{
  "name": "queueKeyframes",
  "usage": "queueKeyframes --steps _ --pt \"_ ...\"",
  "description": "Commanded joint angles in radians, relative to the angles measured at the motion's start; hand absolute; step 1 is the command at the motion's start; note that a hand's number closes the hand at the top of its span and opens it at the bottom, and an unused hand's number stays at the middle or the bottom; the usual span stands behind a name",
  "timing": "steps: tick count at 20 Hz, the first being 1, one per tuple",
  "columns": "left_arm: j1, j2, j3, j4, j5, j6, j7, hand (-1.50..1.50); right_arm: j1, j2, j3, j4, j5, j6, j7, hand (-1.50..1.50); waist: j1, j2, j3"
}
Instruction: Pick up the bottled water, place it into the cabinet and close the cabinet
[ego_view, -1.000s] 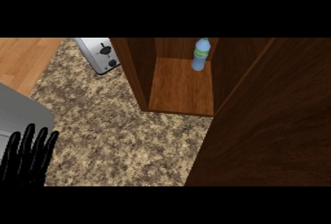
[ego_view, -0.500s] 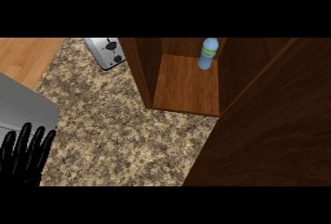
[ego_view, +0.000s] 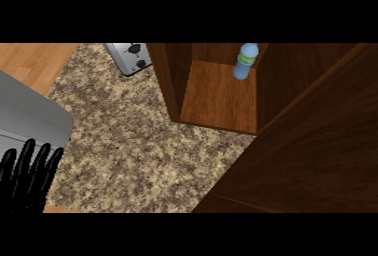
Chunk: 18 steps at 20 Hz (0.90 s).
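Bottled water (ego_view: 246, 61) is standing upright on the wooden floor of the open cabinet (ego_view: 218, 100), toward its back and beside its right wall, so the placing looks done and closing is the step in hand. In the head view, the cabinet door (ego_view: 310, 150) is filling the right side as a broad dark panel, swung out over the speckled counter (ego_view: 140, 145). The left hand (ego_view: 28, 172) is resting at the lower left edge, fingers straight and spread, holding nothing. The right hand is not showing anywhere, probably behind the door. To close well, the robot is likely needing a steady push on the door's outer face, sweeping it round without jolting the cabinet, since the bottle is standing free. A toaster (ego_view: 130, 57) is sitting left of the cabinet.
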Motion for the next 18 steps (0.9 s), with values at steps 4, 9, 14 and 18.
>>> queueKeyframes --steps 4,9,14,18 --pt "0.024 0.002 0.027 0.019 0.014 0.001 -0.006 -1.50 -0.013 0.137 -0.148 0.102 0.025 -0.251 -0.055 1.50 -0.049 -0.004 0.005" --pt "0.034 0.002 0.035 0.014 0.025 -0.005 -0.007 -1.50 -0.007 0.138 -0.207 0.124 0.026 -0.334 -0.082 1.50 -0.053 -0.005 0.004" --pt "0.034 0.018 0.034 0.015 0.018 -0.033 -0.009 -1.50 -0.135 0.139 -0.321 0.243 0.002 -0.425 -0.109 1.50 -0.018 -0.003 0.006" --pt "0.012 0.012 0.031 0.004 0.043 -0.039 0.013 -1.50 -0.348 0.142 -0.369 0.399 -0.015 -0.576 -0.118 1.50 -0.011 -0.004 0.010"
